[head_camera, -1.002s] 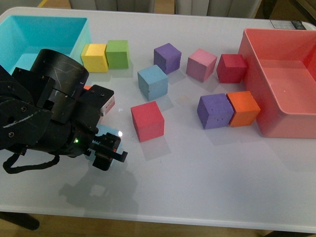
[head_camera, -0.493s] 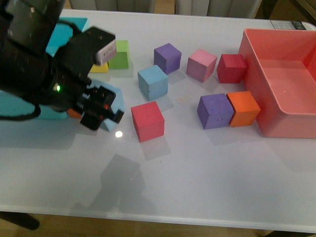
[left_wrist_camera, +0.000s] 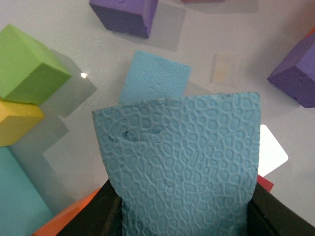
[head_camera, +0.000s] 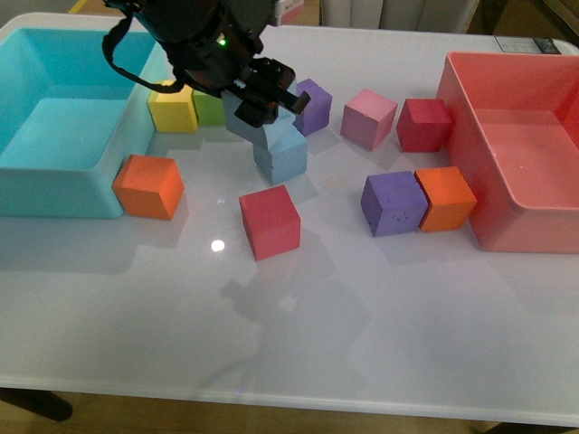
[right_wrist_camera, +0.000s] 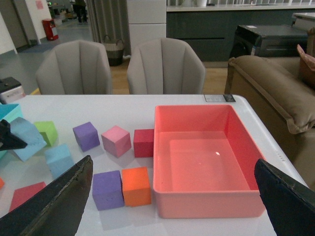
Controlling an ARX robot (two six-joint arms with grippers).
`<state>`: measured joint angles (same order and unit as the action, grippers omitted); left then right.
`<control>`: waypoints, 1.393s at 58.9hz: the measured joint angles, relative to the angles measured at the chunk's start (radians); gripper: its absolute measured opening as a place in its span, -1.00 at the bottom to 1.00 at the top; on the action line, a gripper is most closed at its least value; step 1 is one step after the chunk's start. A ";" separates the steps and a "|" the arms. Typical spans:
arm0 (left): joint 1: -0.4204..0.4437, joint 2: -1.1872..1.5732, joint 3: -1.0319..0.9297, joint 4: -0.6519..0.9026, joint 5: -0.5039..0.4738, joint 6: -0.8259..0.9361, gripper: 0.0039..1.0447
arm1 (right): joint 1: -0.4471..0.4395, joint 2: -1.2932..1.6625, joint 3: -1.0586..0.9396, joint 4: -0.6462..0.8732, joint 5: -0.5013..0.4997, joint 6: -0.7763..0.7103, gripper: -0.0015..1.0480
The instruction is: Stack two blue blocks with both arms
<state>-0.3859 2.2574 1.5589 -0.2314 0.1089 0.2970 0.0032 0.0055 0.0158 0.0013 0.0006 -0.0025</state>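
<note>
So, status from big to small. Table (head_camera: 362, 344) carries everything. Turquoise bin (head_camera: 54, 192) sits off to the outer side of my left tool (head_camera: 264, 92), and the red bin (head_camera: 525, 237) is well away on the other side, out ahead of my right tool (right_wrist_camera: 172, 169).

Left arm (head_camera: 194, 36) is reaching in over the middle of the table. Its tool is clamped on one blue block (left_wrist_camera: 182, 162), jaws tight on both sides, and the block is tilted, not level. The second blue block (head_camera: 284, 155) sits on the table just under and a bit past the tool tip. In the wrist view its far part sticks out beyond the held one, so they're not lined up yet. Can't tell if the two are touching.

Right tool hangs wide apart w/ nothing in it, far from both blues.

Green cube (head_camera: 210, 108) and purple cube (head_camera: 313, 103) flank the left tool, close by. Red cube (head_camera: 270, 221) is nearer me, clear of the tool.

My read: pick-up is done, approx. halfway through. Left to do: shift fwd over the lower block, level out, set down, let go. Whatever the right arm's part is, it's not begun.
</note>
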 joint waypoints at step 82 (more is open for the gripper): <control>0.006 0.314 0.386 -0.148 0.052 0.169 0.83 | 0.000 0.000 0.000 0.000 0.000 0.000 0.83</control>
<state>-0.3801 2.5717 1.9446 -0.3790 0.1608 0.4664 0.0032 0.0055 0.0158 0.0013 0.0006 -0.0029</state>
